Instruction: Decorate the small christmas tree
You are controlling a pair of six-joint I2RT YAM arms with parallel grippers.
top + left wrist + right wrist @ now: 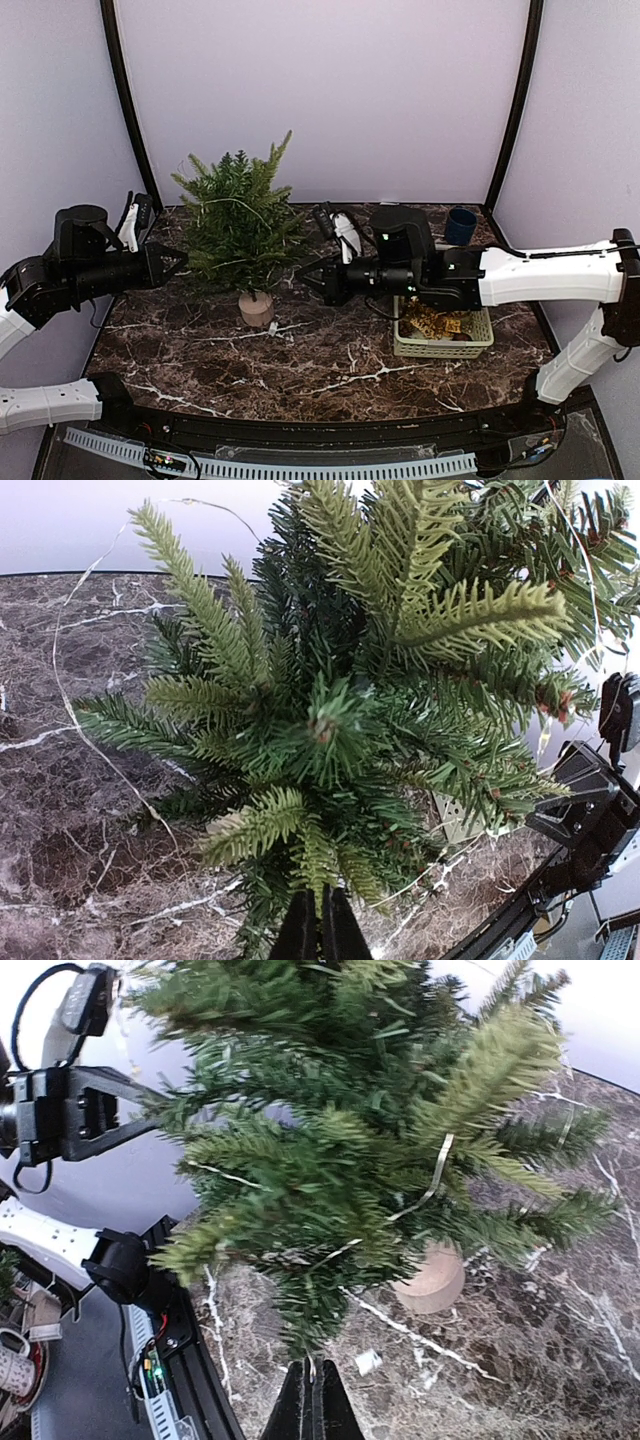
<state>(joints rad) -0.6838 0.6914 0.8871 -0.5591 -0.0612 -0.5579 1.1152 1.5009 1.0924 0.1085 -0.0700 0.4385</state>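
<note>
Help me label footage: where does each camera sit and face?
Top external: above, behind the bases, looking down at the table; both arms show.
Left wrist: on the left arm, facing right into the small christmas tree; shut jaws below.
Right wrist: on the right arm, facing left into it; shut jaws below.
Wrist views share the tree.
</note>
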